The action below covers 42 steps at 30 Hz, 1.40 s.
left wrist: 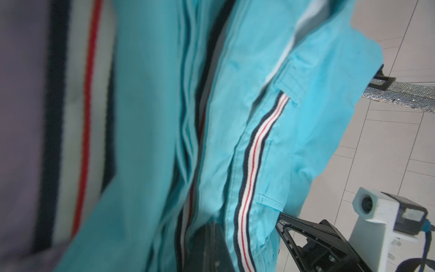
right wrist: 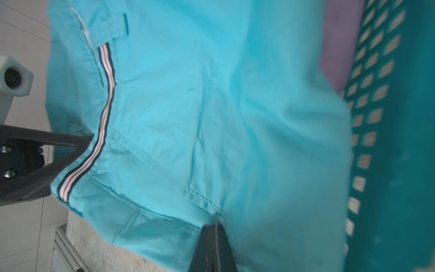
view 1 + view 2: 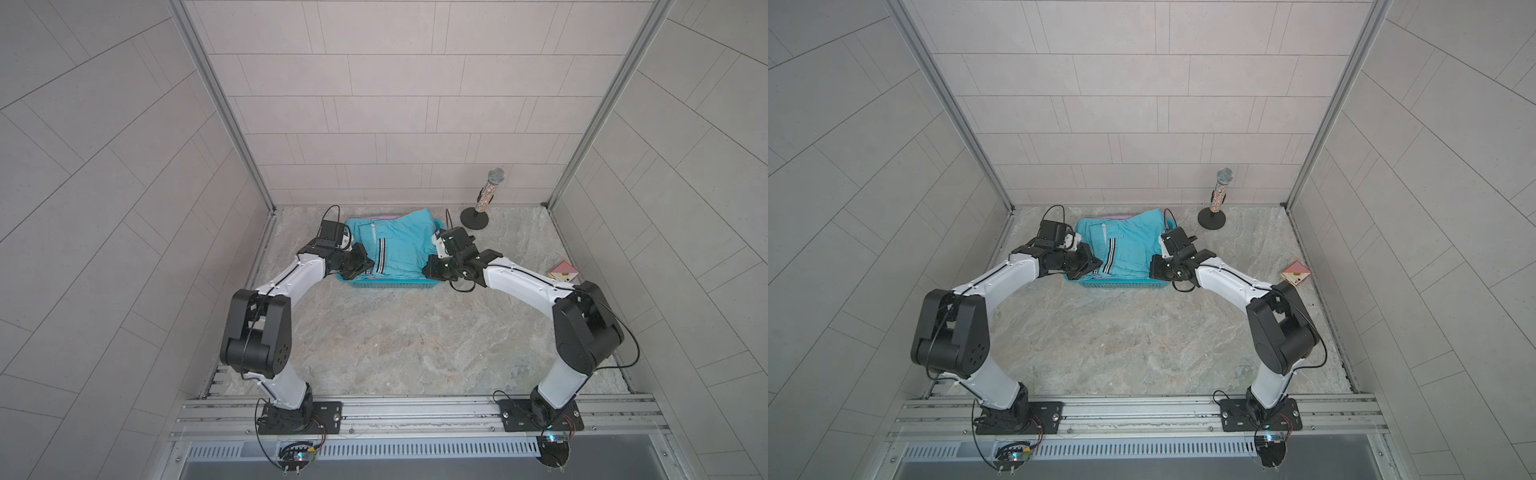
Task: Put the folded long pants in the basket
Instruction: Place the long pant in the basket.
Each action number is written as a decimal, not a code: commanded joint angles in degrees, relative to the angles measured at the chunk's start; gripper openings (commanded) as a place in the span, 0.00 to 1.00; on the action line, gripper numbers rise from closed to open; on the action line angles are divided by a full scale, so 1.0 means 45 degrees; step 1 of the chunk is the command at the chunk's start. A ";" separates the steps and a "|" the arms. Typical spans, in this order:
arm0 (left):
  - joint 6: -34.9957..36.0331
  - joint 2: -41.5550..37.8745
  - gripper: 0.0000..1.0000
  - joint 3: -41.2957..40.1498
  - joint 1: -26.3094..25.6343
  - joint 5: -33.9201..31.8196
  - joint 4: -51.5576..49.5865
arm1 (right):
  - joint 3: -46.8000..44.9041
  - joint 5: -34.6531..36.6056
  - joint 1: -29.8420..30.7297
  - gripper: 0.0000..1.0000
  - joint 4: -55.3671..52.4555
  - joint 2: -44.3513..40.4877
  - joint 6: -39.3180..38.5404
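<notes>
The light blue folded long pants (image 3: 399,245) (image 3: 1129,245) with striped trim lie spread over the teal basket (image 3: 386,284) (image 3: 1121,284), covering most of it. My left gripper (image 3: 359,269) (image 1: 211,247) is shut on their left edge. My right gripper (image 3: 430,268) (image 2: 215,235) is shut on their right edge, the fabric pinched at its tips. Lilac pants (image 3: 384,217) (image 2: 339,47) show beneath, inside the basket wall (image 2: 388,141). I cannot tell whether the blue pants rest on the pile or hang just above it.
A glittery microphone (image 3: 484,195) (image 3: 1219,195) on a round black stand is at the back right. A small pink and red card object (image 3: 563,272) (image 3: 1296,274) lies by the right wall. The basket stands near the back wall.
</notes>
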 commanded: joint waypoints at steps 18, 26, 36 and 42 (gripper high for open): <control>0.1906 0.7054 0.00 1.0407 0.0169 0.0100 -0.4333 | 0.7858 0.1327 -0.1308 0.00 -0.0579 0.6264 -0.0528; 0.2035 0.7460 0.00 1.0134 0.0326 -0.0377 -0.3729 | 0.7853 0.1420 -0.1761 0.00 -0.1361 0.6650 -0.0856; 0.2773 0.2682 0.81 0.9836 0.0267 -0.2402 -0.3361 | 0.4672 0.1571 -0.1841 0.31 0.0173 0.0452 -0.2471; 0.1980 -0.2185 1.00 0.2096 0.0707 -0.7429 0.2059 | -0.3460 0.5982 -0.1904 0.92 0.6600 -0.4873 -0.4473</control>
